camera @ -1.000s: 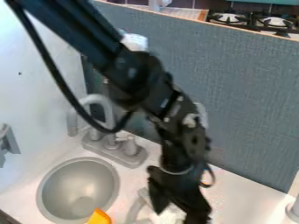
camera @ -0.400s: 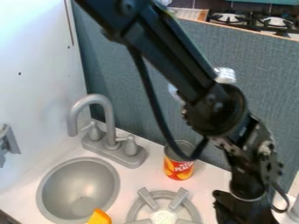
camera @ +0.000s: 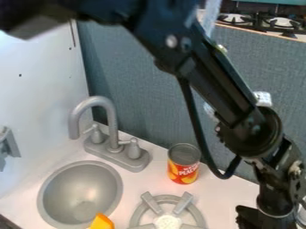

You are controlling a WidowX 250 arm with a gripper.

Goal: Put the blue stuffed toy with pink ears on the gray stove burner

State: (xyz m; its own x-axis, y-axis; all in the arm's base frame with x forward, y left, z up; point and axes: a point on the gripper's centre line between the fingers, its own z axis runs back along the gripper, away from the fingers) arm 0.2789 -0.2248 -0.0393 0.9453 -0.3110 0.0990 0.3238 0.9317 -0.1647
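The black gripper [camera: 263, 220] hangs low at the bottom right corner, partly cut off by the lower edge. To its left is the grey stove burner [camera: 167, 213] on the white counter. A red and orange can [camera: 183, 163] with a grey lid stands upright behind the burner, near the grey-blue back panel, apart from the gripper. At the bottom edge, an orange object [camera: 101, 222] overlaps the front rim of the round sink [camera: 80, 192].
The grey faucet [camera: 112, 134] with its two handles rises behind the sink. A white wall [camera: 37, 94] bounds the left side and the blue-grey panel [camera: 137, 76] the back. A grey cylindrical object [camera: 301, 216] is at the right edge.
The arm and gripper have moved rightward from over the burner to the bottom right corner. The can and burner, hidden or partly hidden at first, have come into sight.
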